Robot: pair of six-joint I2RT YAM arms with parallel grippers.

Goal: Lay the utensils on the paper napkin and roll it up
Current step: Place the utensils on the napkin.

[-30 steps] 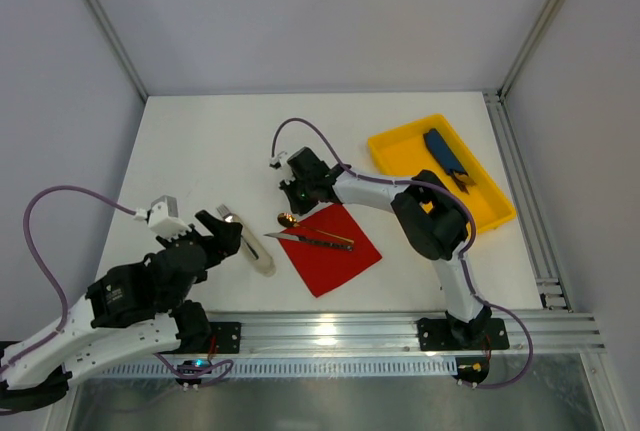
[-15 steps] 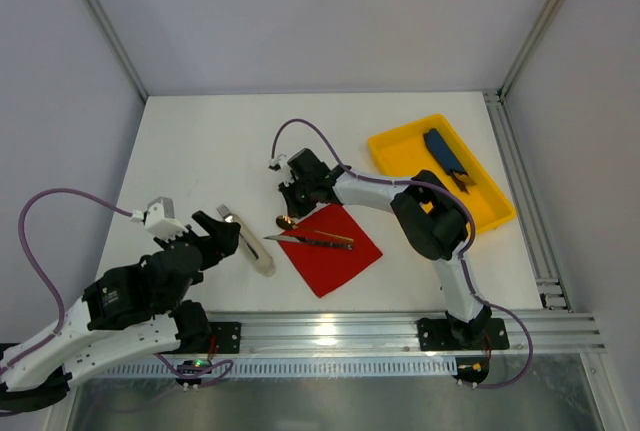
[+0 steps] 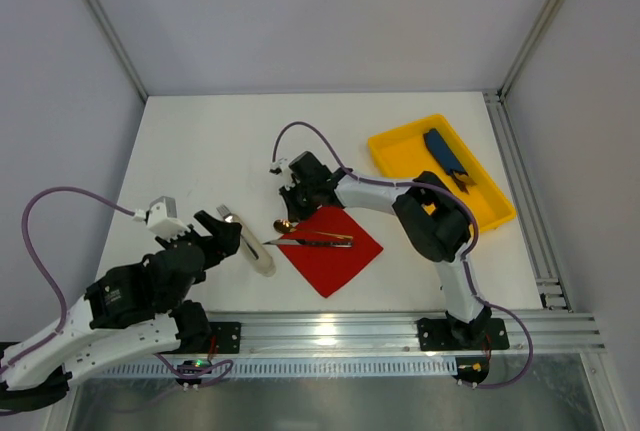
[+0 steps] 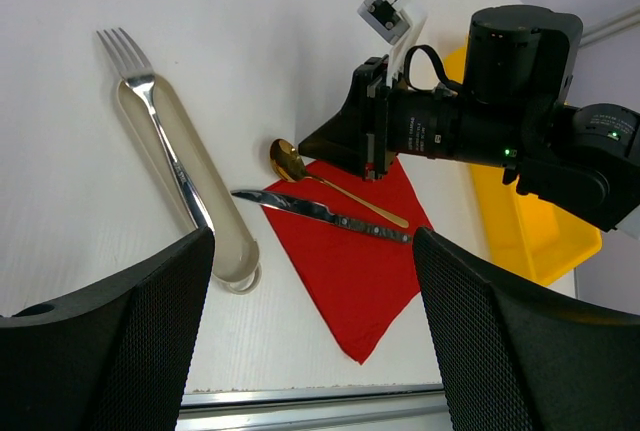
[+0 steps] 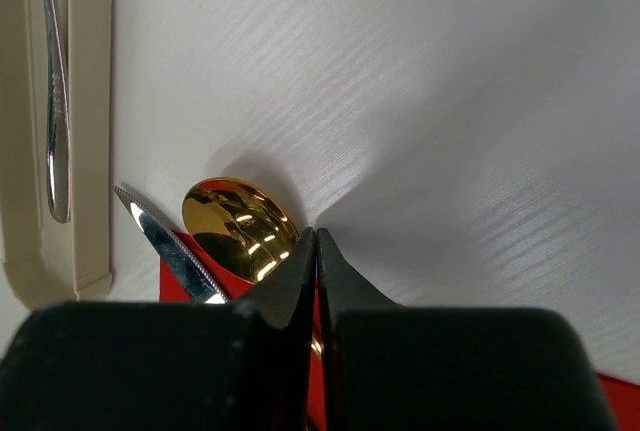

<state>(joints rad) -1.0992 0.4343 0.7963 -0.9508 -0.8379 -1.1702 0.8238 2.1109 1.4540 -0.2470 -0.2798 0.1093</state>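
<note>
Lying flat, the red napkin (image 3: 335, 256) is seen with the left gripper (image 3: 220, 228) held wide open and empty off its left side, the right gripper (image 5: 316, 241) pinched shut at its top corner, the beige sleeve (image 4: 215, 213) cradling the fork (image 4: 170, 151), and knife (image 4: 320, 213) and gold spoon (image 4: 290, 159) laid across that corner.

left fingers (image 4: 110, 351) spread wide, right fingers (image 5: 287, 289) pressed together, right arm (image 3: 372, 192) outstretched

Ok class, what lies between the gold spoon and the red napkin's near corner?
A silver knife, lying across the red napkin just on the near side of the gold spoon. The left wrist view shows it best.
</note>
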